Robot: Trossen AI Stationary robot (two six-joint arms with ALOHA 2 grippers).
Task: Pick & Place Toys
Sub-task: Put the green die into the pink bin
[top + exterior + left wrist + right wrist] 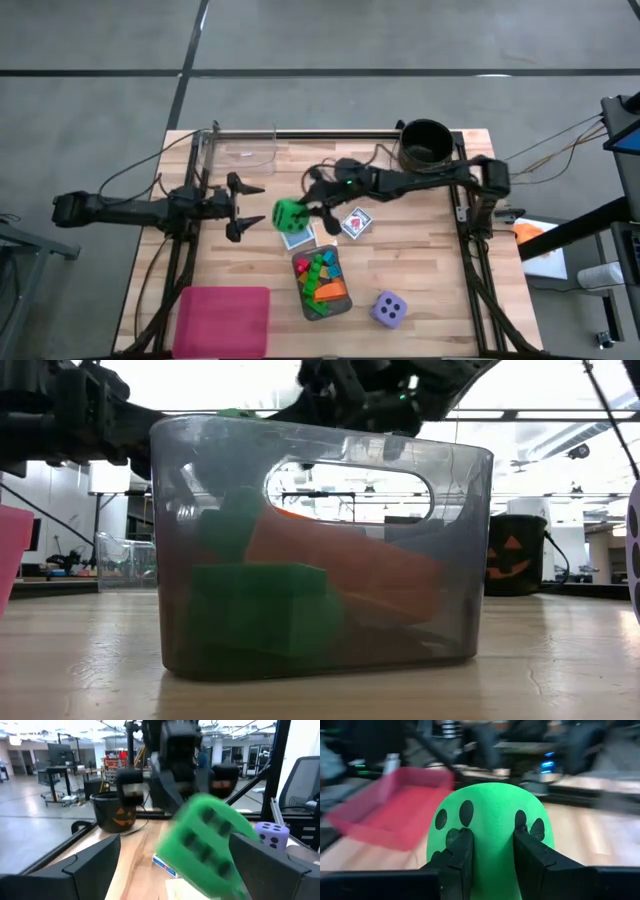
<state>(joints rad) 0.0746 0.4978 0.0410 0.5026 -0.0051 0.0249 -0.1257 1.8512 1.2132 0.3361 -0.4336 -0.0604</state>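
1. Your low view is mostly filled by the smoky clear bin [320,550]; the blocks inside show only as green and orange shapes, too murky to count there.
2. From above, that bin [322,283] holds a heap of small bright blocks [320,275].
3. The black bucket [425,143] sits at the tabletop's [430,260] far edge, the pink tray [223,318] near-left.
4. Two dice: your right tool [315,207] is clenched on the green die [289,216], the purple die [389,309] lies near the bin.
5. Your left tool [243,205] is spread open just beside the green die.

We see the green die [288,214] filling the gap between both grippers at mid-desk [430,270]; cards [355,223] and the grey tray [322,283] crowd the near side, bare wood right.
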